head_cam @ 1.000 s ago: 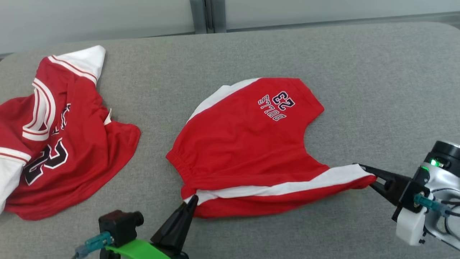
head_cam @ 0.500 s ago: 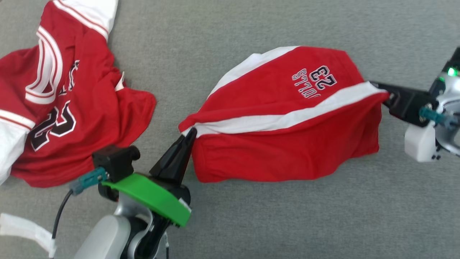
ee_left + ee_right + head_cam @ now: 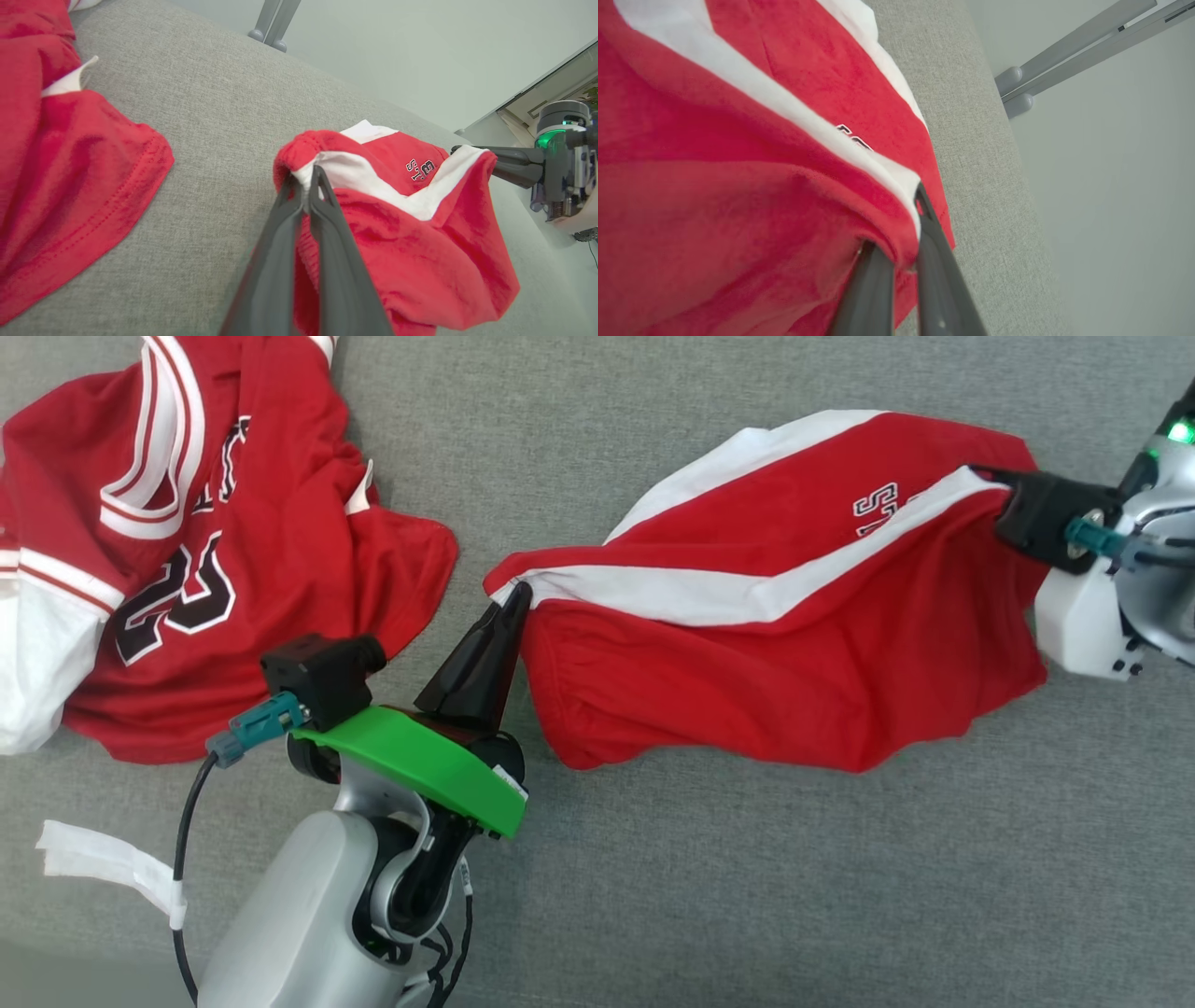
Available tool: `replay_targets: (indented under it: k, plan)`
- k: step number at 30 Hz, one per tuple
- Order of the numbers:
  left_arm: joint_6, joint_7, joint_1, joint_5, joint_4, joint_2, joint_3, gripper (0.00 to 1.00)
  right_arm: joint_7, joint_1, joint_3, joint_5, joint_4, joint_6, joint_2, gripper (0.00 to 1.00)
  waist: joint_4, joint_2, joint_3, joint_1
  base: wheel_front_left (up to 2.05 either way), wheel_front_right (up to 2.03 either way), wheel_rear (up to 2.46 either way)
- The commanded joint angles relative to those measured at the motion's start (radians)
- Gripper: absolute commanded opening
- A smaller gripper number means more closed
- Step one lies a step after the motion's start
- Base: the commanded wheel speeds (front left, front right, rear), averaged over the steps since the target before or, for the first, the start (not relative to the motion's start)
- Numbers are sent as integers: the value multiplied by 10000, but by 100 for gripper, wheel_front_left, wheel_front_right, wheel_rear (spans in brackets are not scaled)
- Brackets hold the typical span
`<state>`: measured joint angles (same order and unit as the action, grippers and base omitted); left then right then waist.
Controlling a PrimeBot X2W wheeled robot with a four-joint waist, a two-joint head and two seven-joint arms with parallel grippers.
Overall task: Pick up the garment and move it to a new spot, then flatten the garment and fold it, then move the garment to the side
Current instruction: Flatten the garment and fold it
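The garment [image 3: 784, 653] is a pair of red shorts with white side stripes and dark lettering, partly lifted off the grey surface and stretched between my two grippers. My left gripper [image 3: 519, 593] is shut on its waistband corner at the white stripe, seen close up in the left wrist view [image 3: 308, 179]. My right gripper [image 3: 985, 476] is shut on the other end of the stripe, at the hem [image 3: 911, 212]. The red cloth [image 3: 420, 261] hangs loosely below the taut upper edge. The right gripper [image 3: 460, 150] also appears in the left wrist view.
A red and white jersey [image 3: 187, 551] with a dark number lies crumpled at the left on the grey padded surface [image 3: 747, 896]. Pale strips of tape [image 3: 103, 863] dangle from the left arm's cable. Beyond the surface's far edge stand grey frame legs [image 3: 1017, 88].
Both grippers have drawn the garment's near edge away from me, so the lower layer now hangs under the stripe. The head camera has tilted downward, shifting the whole picture.
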<state>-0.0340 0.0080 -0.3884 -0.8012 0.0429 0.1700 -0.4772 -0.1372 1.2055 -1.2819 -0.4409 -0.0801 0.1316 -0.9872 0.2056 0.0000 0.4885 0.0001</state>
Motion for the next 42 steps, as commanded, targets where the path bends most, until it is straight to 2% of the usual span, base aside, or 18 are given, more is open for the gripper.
replay_targets:
  k: [1,8,20,32,33,34,35,36,37,38,42]
  plan:
    - [-14,-94,-199,-54,76,-39,62,0,-10,232,18,-165,-102,-17,-76,0,160,0,143,-1,0,0,0]
    - [-95,-193,-118,-70,155,-108,-19,0,97,510,8,-437,-672,-17,-168,0,305,0,128,-1,0,0,0]
    - [-39,-134,-283,-48,166,-95,-127,0,425,935,9,-379,-1476,-18,224,0,375,0,178,-1,0,0,0]
    - [20,-195,-517,12,457,-243,-230,0,417,1128,6,-113,-1805,-18,488,0,771,0,324,-1,0,0,0]
    - [34,-225,-551,19,484,-288,-249,0,464,1162,6,-81,-1850,-18,515,23,797,0,330,-1,0,0,0]
    - [49,-249,-557,12,508,-330,-264,3,516,1159,6,-68,-1884,-18,541,41,814,0,329,-1,0,0,0]
    - [46,-253,-547,-62,554,-384,-279,16,532,1187,8,-6,-1982,-18,553,100,822,0,329,-1,0,0,0]
    - [55,-290,-557,-45,597,-396,-288,49,522,1158,5,18,-2080,-18,586,100,822,0,322,-1,0,0,0]
    - [49,-284,-550,-35,637,-408,-304,95,548,1108,5,25,-2135,-18,633,100,814,0,303,-1,0,0,0]
    - [40,-262,-518,-52,691,-417,-326,100,583,1047,5,31,-2181,-18,668,100,797,0,273,-1,0,0,0]
    - [2,-285,-237,-112,883,-284,-333,100,392,554,5,-149,-2203,-18,693,100,606,0,-19,-1,0,0,0]
